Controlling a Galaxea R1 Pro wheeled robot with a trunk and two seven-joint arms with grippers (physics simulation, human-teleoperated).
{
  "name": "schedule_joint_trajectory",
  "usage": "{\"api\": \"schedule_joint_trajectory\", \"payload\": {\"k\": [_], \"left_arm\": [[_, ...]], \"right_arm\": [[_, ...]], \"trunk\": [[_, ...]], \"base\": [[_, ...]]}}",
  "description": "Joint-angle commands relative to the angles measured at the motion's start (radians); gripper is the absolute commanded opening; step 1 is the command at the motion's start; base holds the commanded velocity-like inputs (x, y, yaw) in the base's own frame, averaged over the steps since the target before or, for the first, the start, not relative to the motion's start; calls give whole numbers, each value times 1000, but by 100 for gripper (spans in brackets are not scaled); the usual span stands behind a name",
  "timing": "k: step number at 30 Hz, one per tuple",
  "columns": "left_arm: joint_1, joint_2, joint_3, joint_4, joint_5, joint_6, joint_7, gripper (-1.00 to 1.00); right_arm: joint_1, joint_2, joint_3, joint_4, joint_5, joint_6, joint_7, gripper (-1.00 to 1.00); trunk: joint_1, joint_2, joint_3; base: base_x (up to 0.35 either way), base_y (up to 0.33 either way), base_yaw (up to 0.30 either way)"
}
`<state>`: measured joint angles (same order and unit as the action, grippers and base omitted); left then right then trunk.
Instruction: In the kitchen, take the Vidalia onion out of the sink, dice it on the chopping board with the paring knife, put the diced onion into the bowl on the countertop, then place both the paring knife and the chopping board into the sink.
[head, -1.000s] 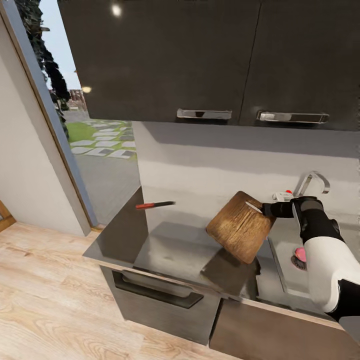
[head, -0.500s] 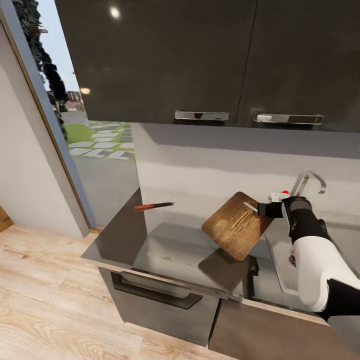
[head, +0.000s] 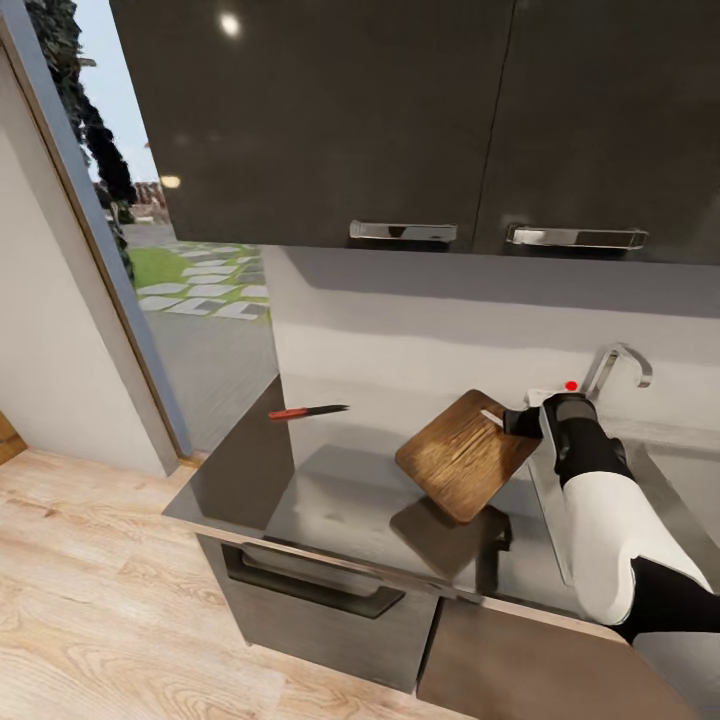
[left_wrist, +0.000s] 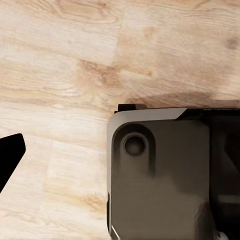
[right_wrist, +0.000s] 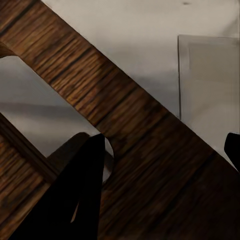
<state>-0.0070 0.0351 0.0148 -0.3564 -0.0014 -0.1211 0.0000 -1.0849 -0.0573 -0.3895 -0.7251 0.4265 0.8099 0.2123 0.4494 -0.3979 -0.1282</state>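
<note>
The brown wooden chopping board (head: 460, 456) hangs tilted above the grey countertop (head: 340, 490), with its shadow below it. My right gripper (head: 514, 421) is shut on the board's right corner. In the right wrist view the board (right_wrist: 125, 115) runs between the dark fingers (right_wrist: 85, 195). The paring knife (head: 308, 410) lies flat at the countertop's back left, well apart from the board. My right arm hides much of the sink (head: 690, 500). The onion and the bowl are hidden. My left gripper (left_wrist: 120, 160) hangs open over the wooden floor, one fingertip (left_wrist: 10, 155) showing.
The chrome tap (head: 622, 362) curves up behind the sink, with a small white item topped in red (head: 570, 386) beside it. Dark wall cabinets (head: 400, 120) hang overhead. An open doorway (head: 190, 280) is at the left. The robot's grey base (left_wrist: 160, 175) is below the left gripper.
My right gripper has carried the board a little to the left, away from the sink. My forearm now covers the pink thing that showed in the basin. The knife has not moved.
</note>
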Motion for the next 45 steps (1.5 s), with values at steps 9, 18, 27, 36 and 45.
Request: {"api": "schedule_joint_trajectory", "payload": {"k": [9,18,27,36,45], "left_arm": [[0,-2,2,10,2,-3,0,100],[0,-3,1,12,3,-3,0,100],[0,-3,1,14,3,-3,0,100],[-1,-3,1,22,3,-3,0,100],[0,-4,1,22,3,-3,0,100]], "right_arm": [[-1,10,-5,-2,11,28,1,-100],[-1,10,-6,-1,11,29,1,-100],[-1,10,-27,1,11,29,1,-100],[-1,10,-76,5,12,29,-1,-100],[-1,65,-79,29,10,18,-137,-100]], "trunk": [[1,-2,1],[1,-2,7],[1,-2,13],[1,-2,20],[1,-2,21]], "base": [[0,184,-112],[0,296,-248],[0,117,-234],[0,2,-251],[0,0,-50]]}}
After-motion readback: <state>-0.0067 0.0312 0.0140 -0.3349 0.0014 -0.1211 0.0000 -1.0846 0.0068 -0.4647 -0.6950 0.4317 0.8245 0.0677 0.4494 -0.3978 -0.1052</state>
